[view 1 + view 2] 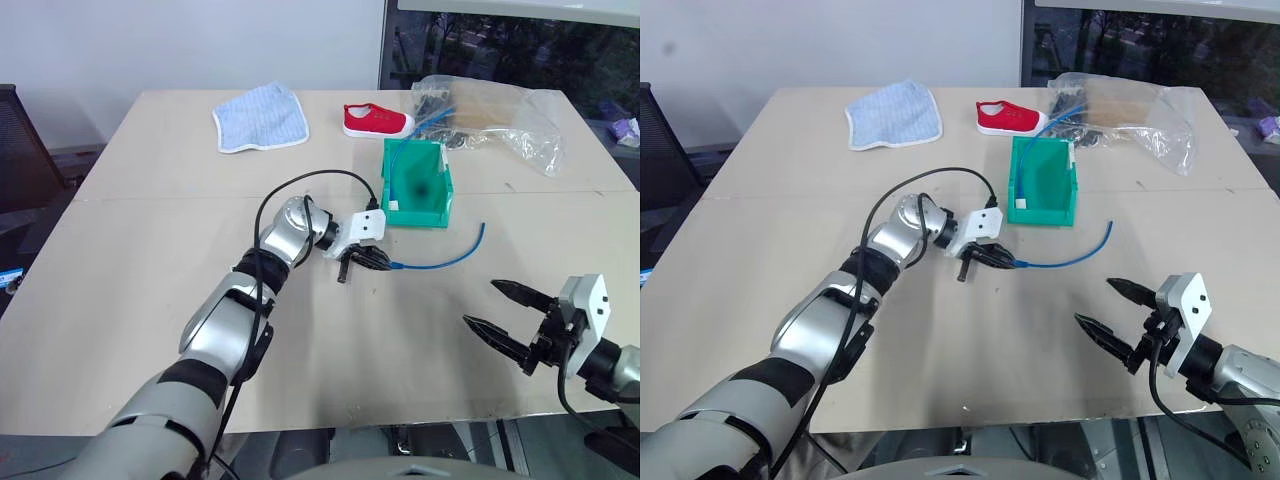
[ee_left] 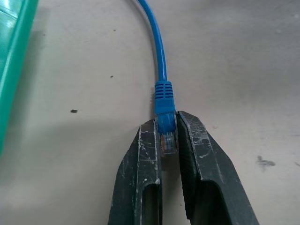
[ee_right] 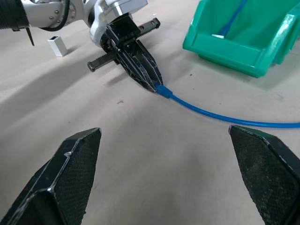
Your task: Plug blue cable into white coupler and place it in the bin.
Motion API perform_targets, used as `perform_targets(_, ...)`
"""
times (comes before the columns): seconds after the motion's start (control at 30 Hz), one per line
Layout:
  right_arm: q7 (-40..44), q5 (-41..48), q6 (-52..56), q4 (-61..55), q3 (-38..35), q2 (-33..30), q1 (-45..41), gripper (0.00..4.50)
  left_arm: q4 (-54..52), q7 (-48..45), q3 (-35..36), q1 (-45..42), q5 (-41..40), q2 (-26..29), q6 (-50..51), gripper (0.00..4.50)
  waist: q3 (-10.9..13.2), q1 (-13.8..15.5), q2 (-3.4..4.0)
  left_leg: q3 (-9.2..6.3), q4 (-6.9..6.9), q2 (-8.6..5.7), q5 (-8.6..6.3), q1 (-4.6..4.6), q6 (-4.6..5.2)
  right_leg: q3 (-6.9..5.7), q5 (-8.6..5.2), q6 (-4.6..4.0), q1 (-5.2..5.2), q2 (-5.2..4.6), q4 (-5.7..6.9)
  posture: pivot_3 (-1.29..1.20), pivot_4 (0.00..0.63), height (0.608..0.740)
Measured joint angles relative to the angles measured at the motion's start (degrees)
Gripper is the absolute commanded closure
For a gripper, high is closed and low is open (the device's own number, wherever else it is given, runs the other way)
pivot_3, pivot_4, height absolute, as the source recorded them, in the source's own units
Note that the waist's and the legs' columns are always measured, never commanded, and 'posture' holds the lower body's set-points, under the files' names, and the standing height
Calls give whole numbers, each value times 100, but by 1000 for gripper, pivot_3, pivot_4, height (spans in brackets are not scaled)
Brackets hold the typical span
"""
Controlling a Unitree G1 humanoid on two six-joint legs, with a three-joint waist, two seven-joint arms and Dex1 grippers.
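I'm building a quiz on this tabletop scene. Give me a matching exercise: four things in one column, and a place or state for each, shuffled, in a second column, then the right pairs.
Things:
1. thin light-blue network cable
2. small green plastic bin
3. small red canvas shoe
4. right gripper

Places or states:
A. fingers spread wide, holding nothing
B. clear plug end clamped in the left gripper
C. at the table's far edge, beside the clear plastic bag
D. just beyond the left gripper

Pairs: 1-B, 2-D, 3-C, 4-A
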Motion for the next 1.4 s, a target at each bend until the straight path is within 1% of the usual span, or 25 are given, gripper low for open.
perform_targets(0.07,-126,203,58,0,71,167,-12,177,-103,-159,186,63,-215,-75,451,4464,0,5,0,-2,0,1,0,-3,0,-4,0,0,-1,0,0,0,150,740)
perform_targets(0.1,-314,619,241,-3,75,297,-15,177,-231,-229,327,89,-428,-137,952,4464,3,10,-2,-7,-1,2,0,-5,0,-4,0,0,-1,-1,1,0,150,740)
perform_targets(0.13,-639,1419,566,-26,108,538,-35,177,-522,-311,677,92,-940,-249,1951,4464,9,21,-8,-17,3,6,0,-13,0,-17,0,0,-2,-2,4,0,150,740)
perform_targets(0.2,-907,2242,858,-85,125,571,-53,177,-1032,-388,1059,69,-1539,-273,3136,4464,10,19,-6,-24,3,7,0,-10,0,-11,0,0,-3,-3,6,0,150,740)
perform_targets(0.23,-1050,2656,988,-100,154,585,-109,177,-1393,-433,1279,44,-1941,-237,3882,4464,11,12,-8,-26,3,8,0,-10,0,-12,0,0,-2,-3,6,0,150,740)
perform_targets(0.33,-1428,3227,1085,-71,325,732,-504,177,-2275,-525,1582,-20,-2680,-64,5180,4464,10,-62,-7,-22,3,6,0,1,0,-5,0,0,0,-3,10,0,150,740)
perform_targets(0.4,-1657,3334,1081,66,398,795,-893,177,-2618,-516,1612,17,-2939,-9,5624,4464,10,-90,-7,-21,3,4,0,4,0,-3,0,0,1,-2,12,0,150,740)
perform_targets(0.47,-1734,3345,1080,116,432,820,-1046,177,-2712,-510,1613,48,-3010,8,5749,4464,10,-97,-7,-21,2,3,0,5,0,-1,0,0,1,-2,14,0,150,740)
perform_targets(0.5,-1872,3404,1077,213,538,862,-1355,177,-2817,-490,1609,124,-3142,18,5961,4464,10,-97,-6,-22,2,3,0,7,0,-3,0,0,0,-1,17,0,150,740)
perform_targets(0.6,-2153,3445,1024,450,765,1102,-1954,177,-2931,-364,1600,211,-3212,79,6104,4464,12,-79,-8,-28,0,4,0,-1,0,-9,0,0,-2,1,12,0,150,740)
perform_targets(0.7,-2288,3468,1007,485,837,1179,-2149,177,-2946,-292,1560,213,-3266,73,6115,4464,12,-69,-8,-24,1,4,0,-5,0,-7,0,0,-2,-1,6,0,150,740)
perform_targets(0.77,-2356,3493,1006,530,876,1232,-2169,721,-2950,-264,1545,227,-3312,74,6116,4500,12,-72,-8,-22,0,4,0,-6,0,-6,0,1,-2,-2,3,0,150,740)
perform_targets(0.83,-2413,3498,1005,569,882,1256,-2243,1501,-2976,-261,1523,251,-3334,79,6115,4500,12,-82,-8,-21,0,4,0,-5,0,-4,0,1,-3,-2,4,0,150,740)
perform_targets(0.87,-2429,3500,1002,581,882,1257,-2285,2063,-2999,-260,1499,267,-3340,78,6115,4500,12,-84,-8,-21,0,4,0,-4,0,-4,0,1,-3,-2,6,0,150,740)
perform_targets(0.93,-2474,3502,1000,618,885,1274,-2333,3008,-3052,-257,1488,302,-3365,77,6114,4500,12,-85,-8,-23,0,4,0,-3,0,-6,0,1,-3,-1,10,0,150,740)
perform_targets(0.97,-2498,3503,1000,647,891,1280,-2349,3574,-3054,-257,1487,303,-3371,78,6114,4500,12,-84,-8,-23,0,4,0,-3,0,-6,0,1,-3,-1,11,0,150,740)
perform_targets(1.03,-2512,3513,999,683,913,1280,-2382,4355,-3061,-259,1480,312,-3387,84,6111,4500,12,-86,-8,-23,0,4,0,-2,0,-6,0,0,-3,-1,12,0,150,740)
perform_targets(1.3,-2528,3557,1001,688,927,1278,-2408,4355,-3062,-232,1486,322,-3464,107,6151,4500,12,-86,-8,-21,0,4,0,-3,0,-4,0,1,-4,-1,8,0,150,740)
perform_targets(1.4,-2535,3579,1015,717,951,1278,-2458,4355,-3215,-181,1505,404,-3467,149,6040,4500,12,-88,-8,-21,-1,4,0,-2,0,-3,0,1,-5,-1,10,0,150,740)
